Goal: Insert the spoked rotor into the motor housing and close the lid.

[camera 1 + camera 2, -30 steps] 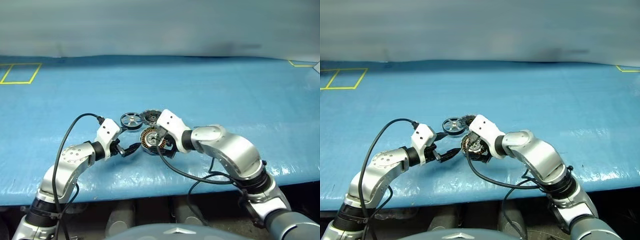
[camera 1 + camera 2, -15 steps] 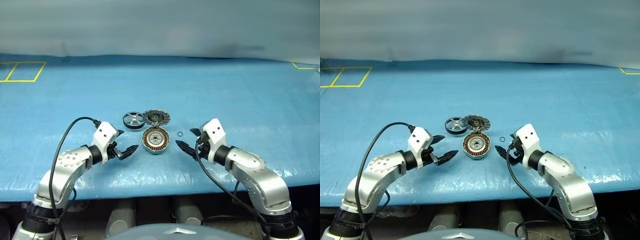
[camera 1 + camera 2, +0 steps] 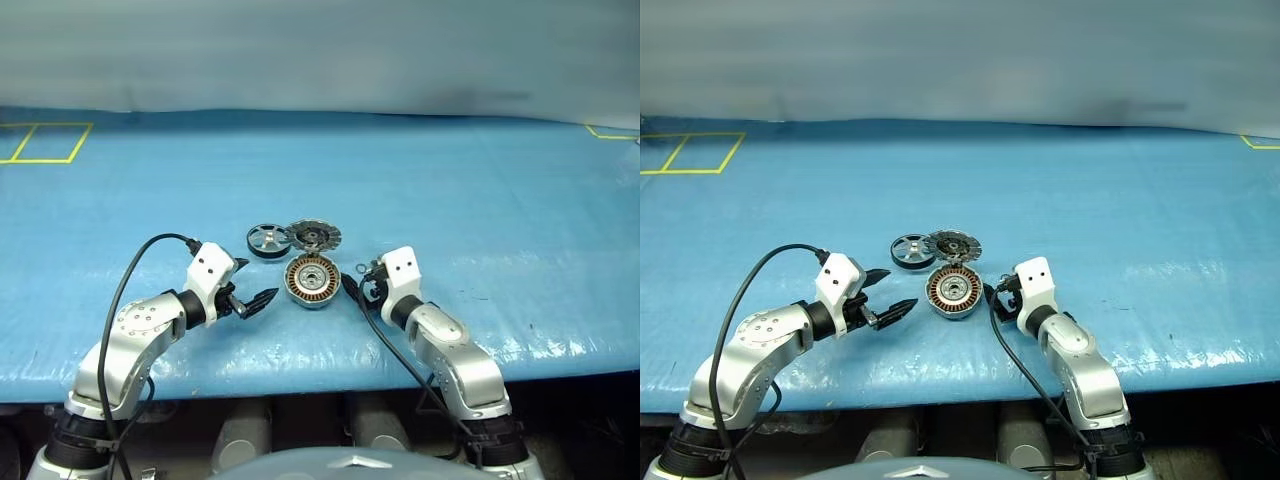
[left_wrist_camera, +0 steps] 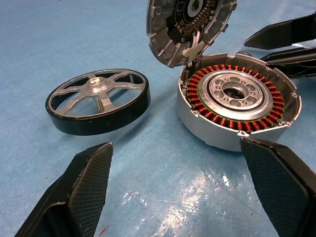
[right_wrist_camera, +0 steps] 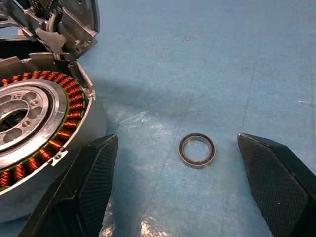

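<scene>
Blue plastic-covered surface (image 3: 480, 190), yellow tape marks (image 3: 40, 144). Left gripper (image 3: 252, 283), right gripper (image 3: 350, 279): both wide open, empty, flanking copper-wound silver motor housing (image 3: 312, 281).

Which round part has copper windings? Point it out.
The motor housing, the silver cup between the two grippers. The spoked rotor is a dark wheel, the lid a vented grey disc, the small ring plain metal.

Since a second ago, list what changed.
The right gripper pulled back off the motor housing to its right side, open, near a small ring. The left gripper, spoked rotor and open lid stayed put.
</scene>
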Controlling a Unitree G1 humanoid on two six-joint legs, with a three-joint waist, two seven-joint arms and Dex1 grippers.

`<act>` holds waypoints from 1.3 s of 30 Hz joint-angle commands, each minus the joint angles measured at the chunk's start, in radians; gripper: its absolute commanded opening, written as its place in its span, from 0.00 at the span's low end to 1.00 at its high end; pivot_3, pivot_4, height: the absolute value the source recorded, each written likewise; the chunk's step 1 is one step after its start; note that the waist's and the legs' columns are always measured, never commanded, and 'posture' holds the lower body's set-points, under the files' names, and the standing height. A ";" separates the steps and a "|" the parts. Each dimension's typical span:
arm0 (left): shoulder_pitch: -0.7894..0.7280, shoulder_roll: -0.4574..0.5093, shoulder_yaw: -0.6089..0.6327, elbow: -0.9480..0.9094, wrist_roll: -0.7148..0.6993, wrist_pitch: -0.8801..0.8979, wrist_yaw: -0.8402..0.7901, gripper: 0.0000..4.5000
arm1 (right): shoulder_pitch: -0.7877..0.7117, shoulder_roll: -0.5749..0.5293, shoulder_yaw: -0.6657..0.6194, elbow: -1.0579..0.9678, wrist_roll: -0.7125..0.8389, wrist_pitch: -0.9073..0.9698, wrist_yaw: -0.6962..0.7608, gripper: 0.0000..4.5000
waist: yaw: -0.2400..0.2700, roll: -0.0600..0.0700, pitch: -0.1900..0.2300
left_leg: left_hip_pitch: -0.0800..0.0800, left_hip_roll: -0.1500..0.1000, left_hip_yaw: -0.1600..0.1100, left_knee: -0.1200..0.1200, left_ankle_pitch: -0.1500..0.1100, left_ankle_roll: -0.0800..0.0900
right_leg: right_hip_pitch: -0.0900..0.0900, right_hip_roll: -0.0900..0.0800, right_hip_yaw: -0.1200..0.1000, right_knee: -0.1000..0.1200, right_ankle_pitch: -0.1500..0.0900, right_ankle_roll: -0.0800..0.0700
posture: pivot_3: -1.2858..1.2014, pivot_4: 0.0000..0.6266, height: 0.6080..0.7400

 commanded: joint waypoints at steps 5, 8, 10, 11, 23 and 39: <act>-0.010 -0.001 0.002 -0.026 0.000 -0.002 0.004 1.00 | -0.003 0.000 0.004 0.024 -0.023 -0.018 -0.014 0.90 | 0.000 0.000 0.000 | 0.001 0.000 0.000 0.000 0.000 0.000 | 0.001 0.000 0.000 0.000 0.000 0.000 | 0.52 0.24 1.00; -0.013 -0.003 0.000 -0.025 0.001 -0.002 0.004 1.00 | -0.016 0.009 -0.003 0.042 -0.018 -0.015 -0.019 0.90 | 0.000 0.000 0.000 | 0.001 0.000 0.000 0.000 0.000 0.000 | 0.001 0.000 0.000 0.000 0.000 0.000 | 0.52 0.24 1.00; -0.014 -0.004 0.000 -0.024 0.001 -0.003 0.004 1.00 | -0.031 0.016 -0.005 0.059 -0.019 -0.015 -0.027 0.87 | -0.001 0.000 0.000 | 0.002 0.000 0.000 0.001 0.000 0.000 | 0.002 0.000 0.000 0.000 0.000 0.000 | 0.52 0.24 1.00; -0.015 -0.004 -0.001 -0.023 0.002 -0.003 0.004 1.00 | -0.037 0.018 -0.003 0.067 -0.021 -0.016 -0.030 0.82 | -0.001 0.000 0.000 | 0.002 0.000 0.000 0.001 0.000 0.000 | 0.002 0.000 0.000 0.000 0.000 0.000 | 0.52 0.24 1.00; -0.003 -0.008 0.006 -0.034 0.003 -0.006 0.017 1.00 | -0.014 -0.022 0.013 -0.015 -0.031 0.033 -0.004 0.15 | 0.000 0.000 0.000 | 0.002 0.000 0.000 0.001 0.000 0.000 | 0.002 0.000 0.000 0.001 0.000 0.000 | 0.52 0.24 1.00; 0.020 -0.002 0.012 -0.047 -0.003 0.003 0.020 1.00 | -0.081 -0.163 -0.027 -0.420 0.182 0.356 0.126 0.15 | 0.001 0.000 0.000 | 0.000 0.000 -0.001 0.001 0.000 0.000 | 0.001 0.000 0.000 0.000 0.000 0.000 | 0.52 0.24 1.00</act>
